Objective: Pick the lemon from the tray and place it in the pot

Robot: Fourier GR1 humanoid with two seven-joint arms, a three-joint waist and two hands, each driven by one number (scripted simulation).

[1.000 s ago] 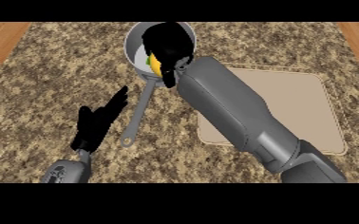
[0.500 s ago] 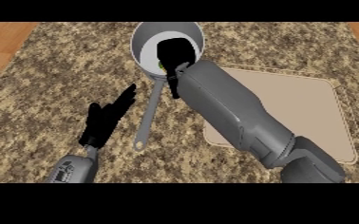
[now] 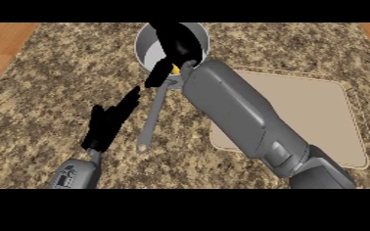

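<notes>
Leftmost, left hand (image 3: pixel 108 122) rests on the counter (image 3: pixel 65 68), fingers straight, holding nothing. Pot (image 3: pixel 151 46) handle runs down-left beside it. Right hand (image 3: pixel 175 46) hangs over the pot, fingers opened, the lemon (image 3: pixel 175 69) let go in the pot; only a yellow sliver shows, axis not discernible. Forearm crosses tray (image 3: pixel 318 112).
</notes>
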